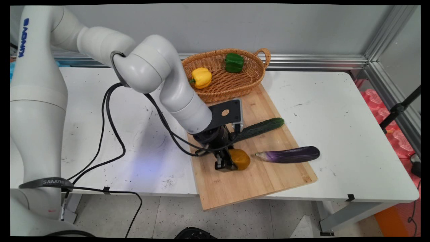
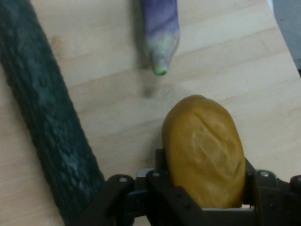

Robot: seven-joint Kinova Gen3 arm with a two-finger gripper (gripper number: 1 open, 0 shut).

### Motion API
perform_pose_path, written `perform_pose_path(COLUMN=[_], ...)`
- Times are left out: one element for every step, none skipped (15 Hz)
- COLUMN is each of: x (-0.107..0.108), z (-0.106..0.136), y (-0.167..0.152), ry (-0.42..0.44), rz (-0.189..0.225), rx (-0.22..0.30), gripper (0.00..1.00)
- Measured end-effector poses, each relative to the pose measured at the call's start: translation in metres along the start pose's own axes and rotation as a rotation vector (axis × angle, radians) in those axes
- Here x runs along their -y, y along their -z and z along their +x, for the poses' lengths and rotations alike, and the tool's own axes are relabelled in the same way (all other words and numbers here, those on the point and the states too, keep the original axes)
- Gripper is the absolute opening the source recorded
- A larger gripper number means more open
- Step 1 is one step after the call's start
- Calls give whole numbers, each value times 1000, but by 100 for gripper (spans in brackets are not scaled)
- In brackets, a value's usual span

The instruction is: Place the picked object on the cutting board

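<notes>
Hand (image 1: 231, 163) grips the bun (image 2: 203, 150) at mid-frame on the board (image 1: 262, 181) (cucumber (image 2: 44, 122) close beside); lifting straight avoids nudging it.

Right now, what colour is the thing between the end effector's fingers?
Golden brown, a bread roll; the hand view shows it best.

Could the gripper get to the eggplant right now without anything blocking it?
Probably not yet: the gripper is shut on the bread roll, so its fingers are occupied. Otherwise the path looks free; the eggplant lies just beyond the roll on bare cutting board.
</notes>
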Motion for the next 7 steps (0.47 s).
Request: perform_pose_path(x=[-2, -3, -4, -5, -5, -6, -6], z=[-1, -2, -2, -3, -2, -2, -1], y=[-1, -3, -3, -4, -5, -5, -5], ry=[-5, -8, -11, -13, -14, -15, -14], rz=[-3, -6, -7, -9, -9, -9, -10], rx=[0, 0, -1, -3, -5, -6, -9], gripper=[0, 0, 100, 100, 100, 100, 100])
